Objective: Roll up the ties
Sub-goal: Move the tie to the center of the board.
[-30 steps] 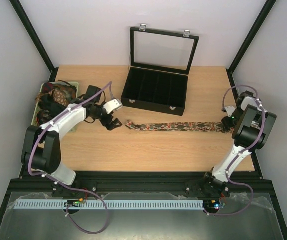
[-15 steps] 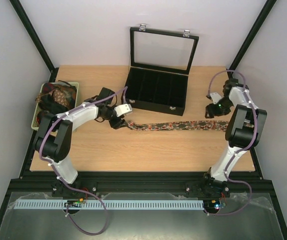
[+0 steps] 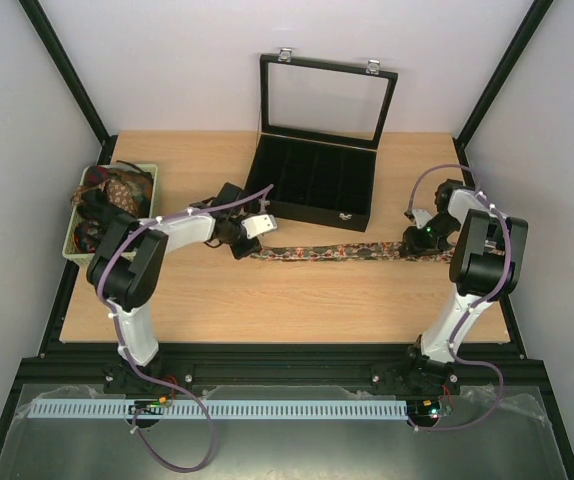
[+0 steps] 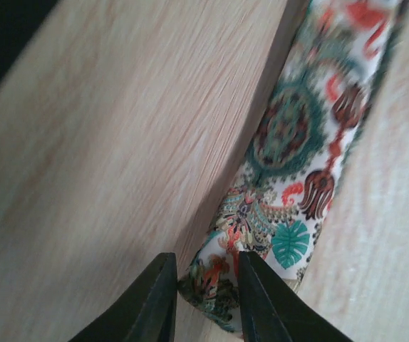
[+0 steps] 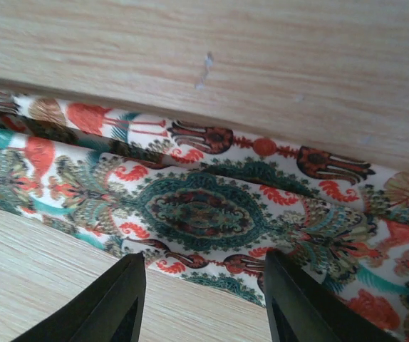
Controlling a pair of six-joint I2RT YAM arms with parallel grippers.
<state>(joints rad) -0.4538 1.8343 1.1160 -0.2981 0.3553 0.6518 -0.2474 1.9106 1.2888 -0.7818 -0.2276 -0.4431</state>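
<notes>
Teal-and-red paisley tie (image 3: 337,253): lies flat across the wooden table (image 3: 287,300), before the black case (image 3: 307,206). Left gripper (image 4: 204,285): narrow astride its left end, hold unclear. Right gripper (image 5: 203,260): gapes wide over the right-hand part. Risks slipping off thin fabric, or rolling crooked under uneven tension.

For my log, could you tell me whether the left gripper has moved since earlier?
Yes. The left gripper moved right, nearer the black case's front-left corner, reaching the tie's left end.
</notes>
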